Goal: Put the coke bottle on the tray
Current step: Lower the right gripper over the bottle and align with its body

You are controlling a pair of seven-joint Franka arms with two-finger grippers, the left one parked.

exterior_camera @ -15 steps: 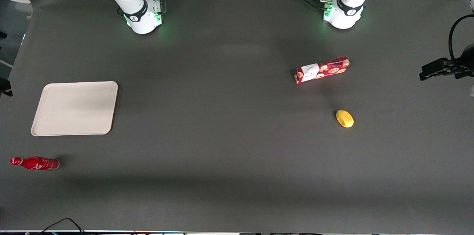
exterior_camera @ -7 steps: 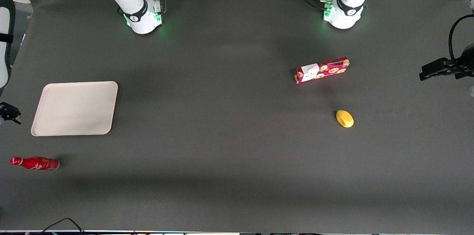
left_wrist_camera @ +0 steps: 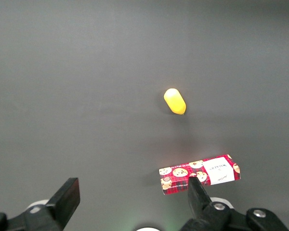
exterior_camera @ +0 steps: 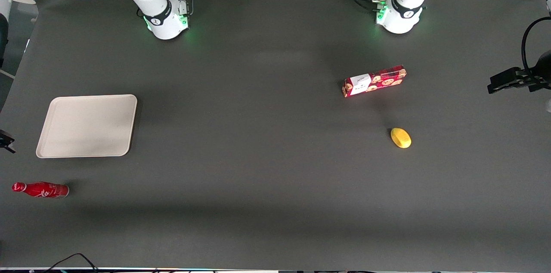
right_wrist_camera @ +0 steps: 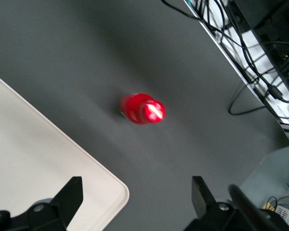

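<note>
Step in hand: the approach to the coke bottle; nothing is grasped yet.
Gripper: the gripper hangs high above the table, at the working arm's end, over the ground between bottle and tray. Its two fingers are spread wide apart and hold nothing. In the front view only a dark bit of it shows at the picture's edge, beside the tray.
Coke bottle: it stands upright on the dark table, by itself, nearer to the front camera than the tray and apart from it. The wrist camera sees it almost from above, the red cap toward one side of the red body.
Tray: it is bare, with a low rim and rounded corners, and lies flat.
How to do it well: I judge that the gripper should first be centred over the cap, then go down with the fingers on both sides of the body, and close low enough not to tip this slim, tall bottle.
Other things: the cookie box and the yellow object lie well apart, toward the parked arm's end.
In the way: nothing lies between bottle and tray; only the rim must be cleared.
</note>
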